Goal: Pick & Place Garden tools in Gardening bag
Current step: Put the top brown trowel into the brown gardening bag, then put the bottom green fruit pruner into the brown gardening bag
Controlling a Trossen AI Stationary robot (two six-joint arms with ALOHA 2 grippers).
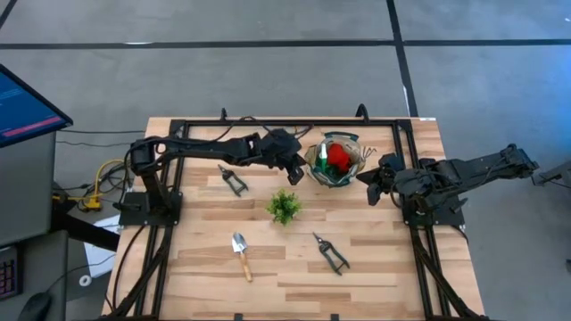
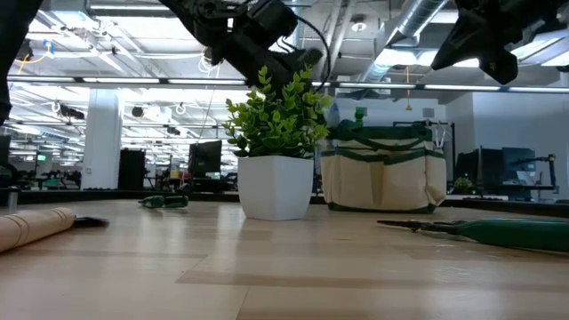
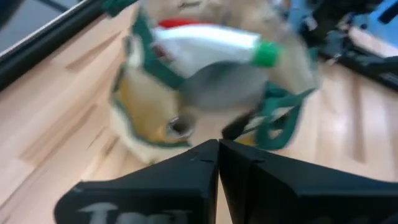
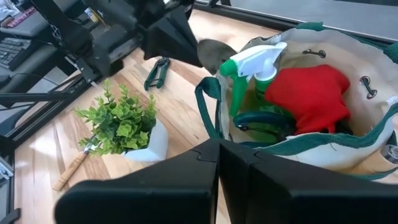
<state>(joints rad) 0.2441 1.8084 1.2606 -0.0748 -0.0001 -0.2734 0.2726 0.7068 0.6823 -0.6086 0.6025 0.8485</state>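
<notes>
From above, the round beige cloth bag with the dark green rim is sitting near the far edge of the pale wooden desk. Something red and the green-and-white spray bottle are lying inside it. The left hand is hanging just beside the bag, on its left, with its fingers pressed together. The right hand is waiting just right of the bag, fingers together too. A small leafy green plant in a white pot is standing in the middle. A pair of green-handled shears is lying left of the plant. A wooden-handled metal trowel and a second pair of dark shears are lying nearer the front.

From desk height, the plant is standing in front, and the bag is standing upright behind it, to the side. The left hand is up in the air above the plant. This view is not showing what is in the bag.

The left wrist view is blurry. It is showing the bag tilted, the spray bottle and the left hand closed on nothing.

The right wrist view is looking into the bag. The spray bottle is leaning on the rim, and the red gloves are lying beside it. The right hand is shut and empty.
</notes>
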